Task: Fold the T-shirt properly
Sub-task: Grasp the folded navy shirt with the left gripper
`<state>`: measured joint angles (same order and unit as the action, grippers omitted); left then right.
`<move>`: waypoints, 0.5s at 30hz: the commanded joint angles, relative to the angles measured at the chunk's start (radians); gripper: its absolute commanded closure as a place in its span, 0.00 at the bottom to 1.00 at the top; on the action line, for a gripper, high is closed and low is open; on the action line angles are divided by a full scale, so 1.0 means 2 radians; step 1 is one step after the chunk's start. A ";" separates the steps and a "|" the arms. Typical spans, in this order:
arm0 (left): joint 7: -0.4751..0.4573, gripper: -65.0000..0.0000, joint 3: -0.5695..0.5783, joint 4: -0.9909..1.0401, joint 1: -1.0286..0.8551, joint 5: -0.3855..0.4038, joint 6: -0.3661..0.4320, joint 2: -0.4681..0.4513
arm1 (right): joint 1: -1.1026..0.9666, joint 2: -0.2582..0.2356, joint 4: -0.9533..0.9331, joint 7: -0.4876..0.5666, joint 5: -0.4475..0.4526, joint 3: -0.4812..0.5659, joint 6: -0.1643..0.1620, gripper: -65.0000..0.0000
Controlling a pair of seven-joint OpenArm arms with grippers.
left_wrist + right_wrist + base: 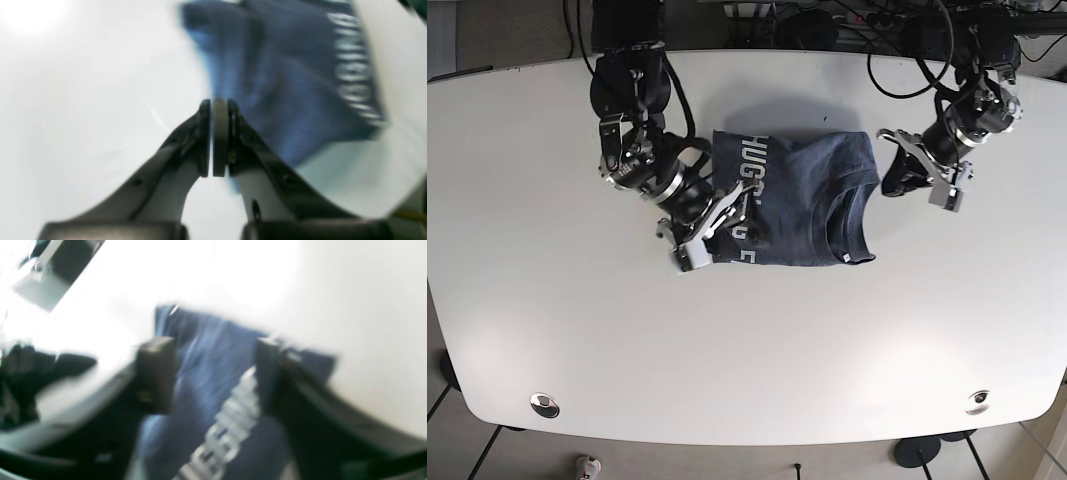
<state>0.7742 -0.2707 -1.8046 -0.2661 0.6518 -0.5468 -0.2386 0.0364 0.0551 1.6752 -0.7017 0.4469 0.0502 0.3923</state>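
R gripper (717,225) is hanging w/ jaws apart over the T-shirt (792,205), which is lying folded mid-table (577,330), long axis left-right. L gripper (905,172), pinched shut on nothing, is sitting just off the collar end, toward the table's far edge.

The shirt (792,200) is seen as dark navy blue, with pale grey-white block lettering (745,190) printed along 1 side. In the left wrist view the same fabric is shown in a brighter blue where light falls on it, and the lettering is blurred to white strokes. The worktop (757,350) is rendered plain white, without pattern. The left gripper (212,136) is shown in black with light grey inner parts. The right gripper (213,373) is seen as black, with white panels visible in the base view. Black cables (907,60) are seen along the far edge. 2 small silver discs (544,404) are set near the front corners.
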 commanded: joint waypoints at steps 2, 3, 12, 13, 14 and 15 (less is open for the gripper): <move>-0.010 1.00 0.036 -0.013 0.004 0.008 0.003 0.002 | 0.057 -0.008 -0.060 0.014 0.002 -0.019 0.006 0.86; -0.010 1.00 0.055 -0.011 0.004 0.008 0.003 0.004 | 0.091 -0.019 -0.100 0.015 -0.017 -0.012 0.006 0.90; -0.012 1.00 0.090 0.073 0.011 -0.093 0.000 0.019 | 0.184 -0.029 -0.343 0.205 -0.152 -0.009 0.059 0.89; -0.012 1.00 0.090 0.092 0.032 -0.093 0.000 0.018 | 0.188 -0.028 -0.366 0.221 -0.164 -0.009 0.068 0.89; -0.012 1.00 0.089 0.113 0.055 -0.092 0.000 0.015 | 0.191 -0.028 -0.393 0.246 -0.175 -0.009 0.077 0.89; -0.012 1.00 0.089 0.129 0.065 -0.095 0.000 0.015 | 0.190 -0.028 -0.403 0.260 -0.178 -0.010 0.083 0.89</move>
<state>0.7536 -0.0887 -1.5196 -0.1188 0.4633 -0.5495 -0.2039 0.3824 -0.0048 0.8455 -0.2012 0.0769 0.0319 0.5529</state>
